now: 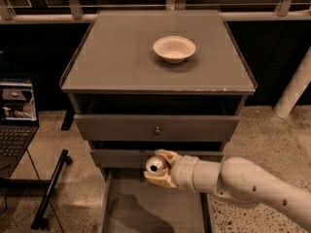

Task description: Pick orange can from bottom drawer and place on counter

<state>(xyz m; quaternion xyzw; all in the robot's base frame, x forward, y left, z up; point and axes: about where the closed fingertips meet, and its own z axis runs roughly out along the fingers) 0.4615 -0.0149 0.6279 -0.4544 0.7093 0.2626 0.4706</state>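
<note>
The orange can [156,165] shows its silvery top with a dark opening and hangs above the open bottom drawer [146,210], level with the middle drawer front. My gripper [159,169] reaches in from the lower right and is shut on the can, with pale fingers [166,155] above and below it. The can's body is mostly hidden by the fingers. The counter [121,57] lies above, a flat grey top.
A pale shallow bowl [174,48] sits on the counter's far right half. Two upper drawers with small knobs [157,129] are closed. A laptop [17,115] on a stand is at the left, and a white post [296,89] at the right.
</note>
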